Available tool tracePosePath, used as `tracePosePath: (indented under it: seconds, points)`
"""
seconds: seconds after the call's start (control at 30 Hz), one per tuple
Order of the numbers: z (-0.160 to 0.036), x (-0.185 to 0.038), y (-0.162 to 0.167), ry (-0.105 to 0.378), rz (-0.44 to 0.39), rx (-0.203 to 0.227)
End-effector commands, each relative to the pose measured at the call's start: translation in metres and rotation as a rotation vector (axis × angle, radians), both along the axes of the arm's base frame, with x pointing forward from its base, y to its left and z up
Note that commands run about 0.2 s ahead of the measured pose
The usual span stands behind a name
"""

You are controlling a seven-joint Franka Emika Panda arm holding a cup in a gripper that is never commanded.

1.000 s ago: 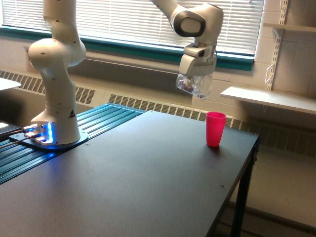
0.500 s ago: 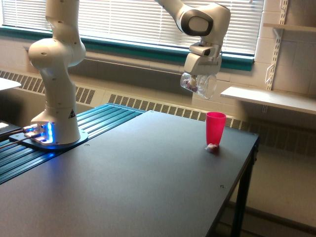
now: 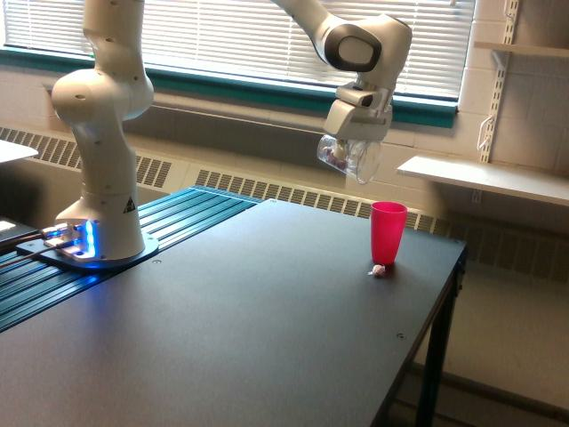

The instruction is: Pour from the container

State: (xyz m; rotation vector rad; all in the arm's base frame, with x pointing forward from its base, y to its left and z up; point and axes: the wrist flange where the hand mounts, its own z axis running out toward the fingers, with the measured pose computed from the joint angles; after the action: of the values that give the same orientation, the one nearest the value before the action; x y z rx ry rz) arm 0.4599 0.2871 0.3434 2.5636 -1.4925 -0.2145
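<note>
White arm w/ grey joint cap; container (image 3: 349, 157) clear, w/ dark reddish bits inside. Cup (image 3: 388, 232) solid pink-red; pale pinkish scrap (image 3: 379, 269) at its 7 o'clock. Worktop (image 3: 267, 329) matte black, teal ribbed strip (image 3: 133, 267) w/ blue glow.

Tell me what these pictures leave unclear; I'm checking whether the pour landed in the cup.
- Inside of the pink cup: the exterior view looks from the side, so its opaque wall hides any contents.
- Contents of the clear container: dark bits show, too small and blurred to identify or count.
- Small pale piece on the table at the cup's base: too small to identify.
- Gripper fingers: blurred against the container.
</note>
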Motion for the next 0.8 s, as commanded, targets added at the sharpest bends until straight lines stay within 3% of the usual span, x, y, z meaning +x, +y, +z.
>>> tracePosePath:
  seconds: [0.03, 0.2, 0.6, 0.8]
  points:
    - [-0.004, -0.001, 0.007, 0.027, -0.011, -0.023]
    - [-0.007, 0.004, 0.015, 0.044, 0.01, -0.008]
    - [-0.008, 0.019, 0.036, 0.022, 0.058, -0.016]
    - [-0.016, 0.023, 0.037, 0.063, 0.03, -0.019]
